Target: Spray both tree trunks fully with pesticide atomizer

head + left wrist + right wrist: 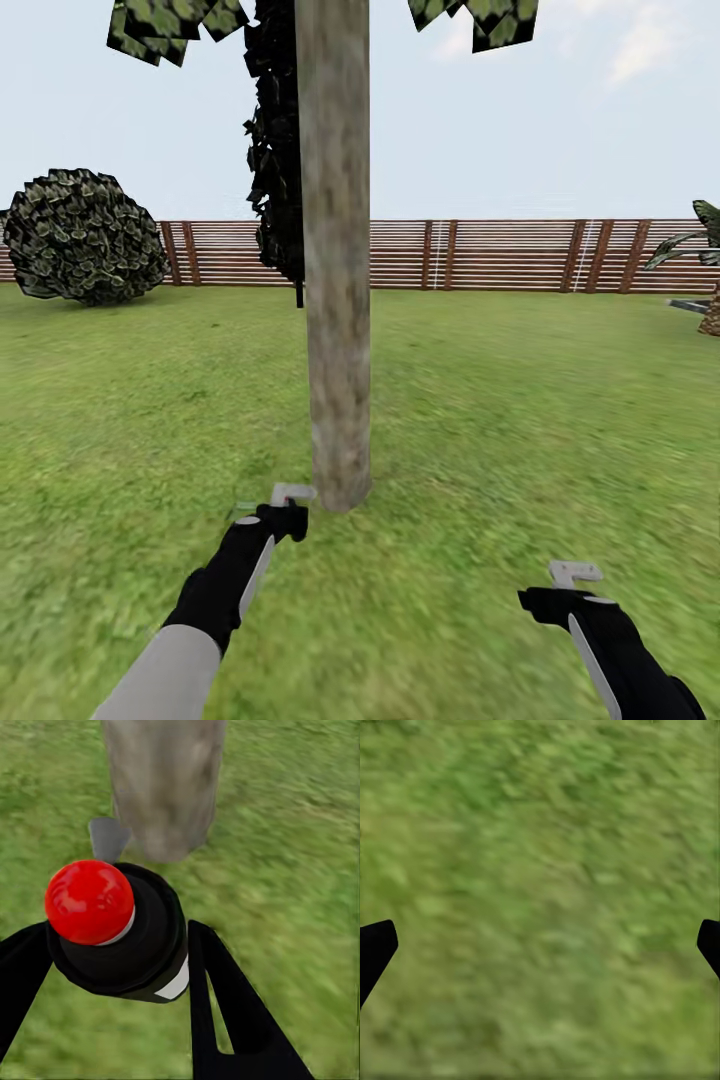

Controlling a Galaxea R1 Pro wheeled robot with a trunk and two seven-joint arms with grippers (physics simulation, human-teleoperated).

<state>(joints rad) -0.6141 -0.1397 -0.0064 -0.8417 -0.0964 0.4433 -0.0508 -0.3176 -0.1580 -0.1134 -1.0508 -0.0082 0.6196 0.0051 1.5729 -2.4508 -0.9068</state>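
Tree trunk [335, 300] rises straight ahead, the only obstacle near the arms. Left gripper [283, 512], clamped on the bottle [124, 934], sits just beside the trunk base; little room between them. Right gripper [560, 590], fingers spread, hangs over open lawn [520, 420], well apart from the trunk. Grass lies open both sides to the fence [500, 255]. Round bush [85, 235] stands by the fence at far left.

Black hands [288, 510]; grey left forearm [165, 675]

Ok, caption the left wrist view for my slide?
Left pincer holding the red-capped pesticide atomizer close to the tree trunk base.
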